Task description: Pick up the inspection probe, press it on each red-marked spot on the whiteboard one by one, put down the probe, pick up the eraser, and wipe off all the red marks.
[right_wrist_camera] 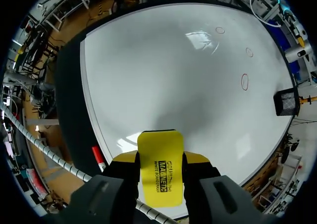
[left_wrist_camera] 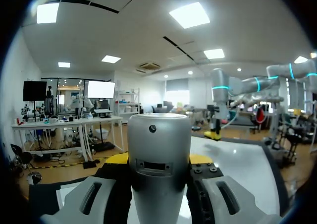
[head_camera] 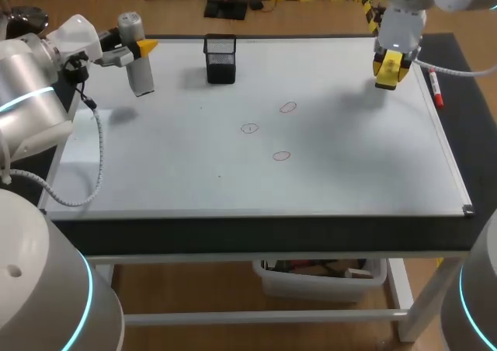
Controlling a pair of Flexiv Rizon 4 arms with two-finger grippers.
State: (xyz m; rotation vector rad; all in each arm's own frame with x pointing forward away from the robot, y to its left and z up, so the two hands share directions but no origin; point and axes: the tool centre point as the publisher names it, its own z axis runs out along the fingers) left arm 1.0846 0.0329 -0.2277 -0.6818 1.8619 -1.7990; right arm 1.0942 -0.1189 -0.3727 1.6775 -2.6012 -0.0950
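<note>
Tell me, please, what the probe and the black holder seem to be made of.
The probe looks like metal or metallic-painted plastic: smooth satin silver-grey sheen. The black holder looks like matte wire mesh: its walls show a fine grid.

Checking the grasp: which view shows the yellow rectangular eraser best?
Right wrist view: the yellow rectangular eraser fills the right pincer, both fingers touching. Head view shows it small; left wrist view, a distant yellow speck.

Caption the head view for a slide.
Left hand holds the grey cylindrical probe, right hand the yellow eraser; three red circles mark the whiteboard.
</note>
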